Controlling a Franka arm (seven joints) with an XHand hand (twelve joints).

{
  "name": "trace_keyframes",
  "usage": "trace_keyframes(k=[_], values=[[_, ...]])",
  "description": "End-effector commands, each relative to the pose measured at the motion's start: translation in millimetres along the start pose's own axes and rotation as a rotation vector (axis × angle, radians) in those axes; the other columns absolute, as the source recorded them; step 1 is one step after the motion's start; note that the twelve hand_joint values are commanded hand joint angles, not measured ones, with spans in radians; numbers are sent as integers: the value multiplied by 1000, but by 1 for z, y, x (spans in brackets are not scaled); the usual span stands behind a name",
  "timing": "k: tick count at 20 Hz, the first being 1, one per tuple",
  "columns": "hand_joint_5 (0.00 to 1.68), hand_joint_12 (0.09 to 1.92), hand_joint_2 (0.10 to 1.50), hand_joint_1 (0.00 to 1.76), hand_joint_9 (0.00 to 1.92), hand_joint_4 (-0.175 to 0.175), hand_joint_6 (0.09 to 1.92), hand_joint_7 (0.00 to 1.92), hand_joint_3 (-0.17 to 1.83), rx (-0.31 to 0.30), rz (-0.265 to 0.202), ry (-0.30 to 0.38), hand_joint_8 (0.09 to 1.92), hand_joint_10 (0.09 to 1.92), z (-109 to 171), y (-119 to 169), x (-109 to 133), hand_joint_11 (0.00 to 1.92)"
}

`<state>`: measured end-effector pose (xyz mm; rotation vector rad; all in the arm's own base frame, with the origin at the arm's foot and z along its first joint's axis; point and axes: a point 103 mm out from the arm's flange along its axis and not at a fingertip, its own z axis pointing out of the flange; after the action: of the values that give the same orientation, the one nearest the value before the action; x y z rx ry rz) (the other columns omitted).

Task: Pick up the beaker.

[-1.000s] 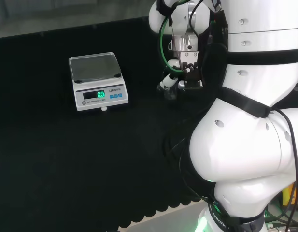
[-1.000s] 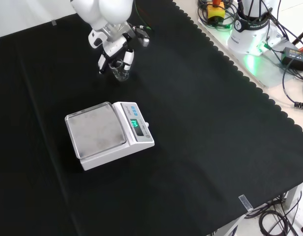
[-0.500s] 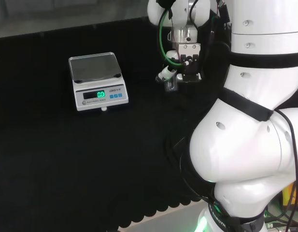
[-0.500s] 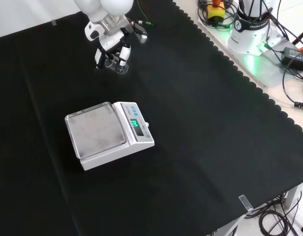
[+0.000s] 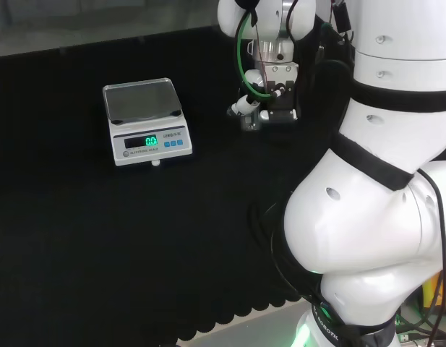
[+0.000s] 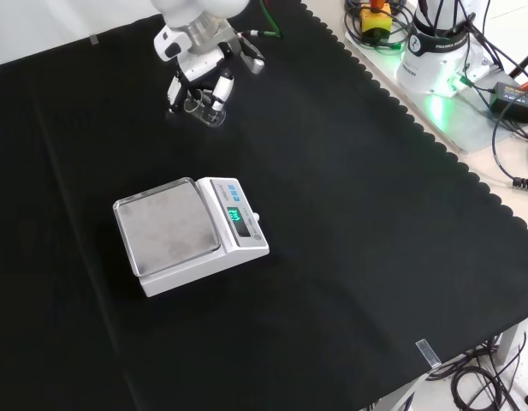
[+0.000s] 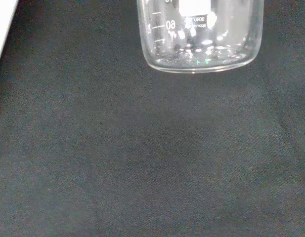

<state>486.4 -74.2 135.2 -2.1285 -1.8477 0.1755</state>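
Note:
A small clear glass beaker (image 7: 201, 34) with printed graduation marks hangs close to the wrist camera, its rounded base showing above the black cloth. The beaker (image 5: 250, 121) sits between the curled fingers of the black and white hand (image 5: 275, 101), right of the scale in the head view. In the front view the hand (image 6: 199, 73) comes in from the top with its fingers (image 6: 222, 86) wrapped round the beaker (image 6: 198, 106). The beaker looks raised a little off the cloth.
A white electronic scale (image 5: 144, 119) with a steel pan and a lit green display stands on the cloth (image 6: 349, 223), nearer the camera than the hand in the front view (image 6: 186, 233). Cables and the arm's base (image 6: 435, 51) lie past the cloth's scalloped edge at the front view's upper right.
The hand has risen with the beaker in it, moving up and slightly left in the head view. The scale has not moved.

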Motion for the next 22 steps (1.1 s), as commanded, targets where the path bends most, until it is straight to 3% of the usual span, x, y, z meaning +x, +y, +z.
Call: trace_keyframes(k=[1, 6, 13, 19, 22], values=[[602, 718, 1109, 1201, 1575, -175, 87, 1017, -175, -176, -39, 27, 744, 216, -20, -16, 39, 1611], [596, 717, 1103, 1201, 1574, -175, 87, 1017, -175, -186, -60, 11, 746, 220, -32, -18, 58, 1595], [596, 716, 1100, 1199, 1573, -175, 87, 1016, -175, -176, -67, 22, 748, 222, -41, -11, 63, 1587], [596, 716, 1097, 1197, 1571, -175, 87, 1016, -175, -134, -85, 8, 749, 224, -46, 7, 91, 1584], [594, 714, 1096, 1196, 1567, -175, 87, 1015, -175, -143, -101, 18, 749, 224, -52, 12, 105, 1581]])
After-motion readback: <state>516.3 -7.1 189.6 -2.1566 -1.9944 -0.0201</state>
